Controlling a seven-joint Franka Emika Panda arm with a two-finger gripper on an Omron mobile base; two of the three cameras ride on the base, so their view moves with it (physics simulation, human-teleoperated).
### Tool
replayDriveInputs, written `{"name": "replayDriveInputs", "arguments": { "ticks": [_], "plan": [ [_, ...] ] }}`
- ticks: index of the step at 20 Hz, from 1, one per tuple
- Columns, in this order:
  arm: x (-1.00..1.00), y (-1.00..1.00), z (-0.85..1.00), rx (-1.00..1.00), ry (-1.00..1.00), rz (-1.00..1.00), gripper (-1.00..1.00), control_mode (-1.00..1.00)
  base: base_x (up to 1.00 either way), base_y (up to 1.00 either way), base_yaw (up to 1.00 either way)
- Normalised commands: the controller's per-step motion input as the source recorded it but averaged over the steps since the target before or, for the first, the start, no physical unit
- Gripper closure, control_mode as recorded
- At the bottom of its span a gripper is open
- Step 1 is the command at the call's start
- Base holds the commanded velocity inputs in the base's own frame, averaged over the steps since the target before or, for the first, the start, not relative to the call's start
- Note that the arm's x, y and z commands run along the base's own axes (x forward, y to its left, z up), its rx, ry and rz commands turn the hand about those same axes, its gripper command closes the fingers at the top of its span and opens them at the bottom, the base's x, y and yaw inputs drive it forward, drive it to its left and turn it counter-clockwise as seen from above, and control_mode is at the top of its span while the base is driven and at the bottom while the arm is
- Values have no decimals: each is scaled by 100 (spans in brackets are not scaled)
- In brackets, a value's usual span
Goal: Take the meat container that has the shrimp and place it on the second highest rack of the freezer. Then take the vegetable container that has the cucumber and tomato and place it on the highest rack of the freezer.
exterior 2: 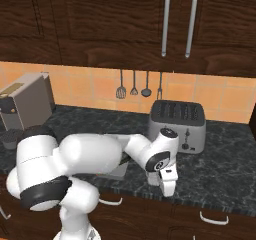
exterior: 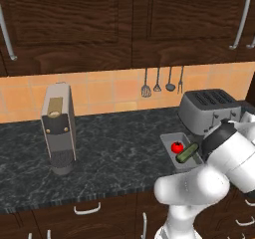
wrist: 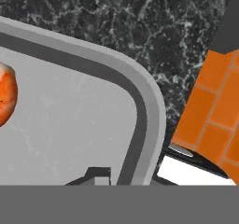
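Pinching rim of meat container [wrist: 149, 111] with my gripper [wrist: 128, 181], tray sat flat on dark surface [wrist: 140, 22], shrimp [wrist: 5, 99] inside. Looked light, stiff; rim grip seemed safest, shrimp might slide.

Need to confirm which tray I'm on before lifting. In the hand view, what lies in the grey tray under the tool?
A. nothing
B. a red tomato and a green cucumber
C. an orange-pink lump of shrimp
C: the hand view shows the shrimp at the left edge, inside the meat container, whose rounded corner rim sits at the tool.
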Motion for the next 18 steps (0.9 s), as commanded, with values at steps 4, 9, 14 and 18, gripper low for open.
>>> {"name": "replayDriveInputs", "arguments": {
  "ticks": [4,9,14,18],
  "plan": [
    [-50,22,55,-20,-5,-3,100,-100,0,0,0],
    [-53,27,62,-10,-6,-3,100,-100,0,0,0],
    [-38,34,74,-1,-2,0,100,-100,0,0,0],
    [-41,40,77,0,0,0,100,-100,0,0,0]
  ]
}}
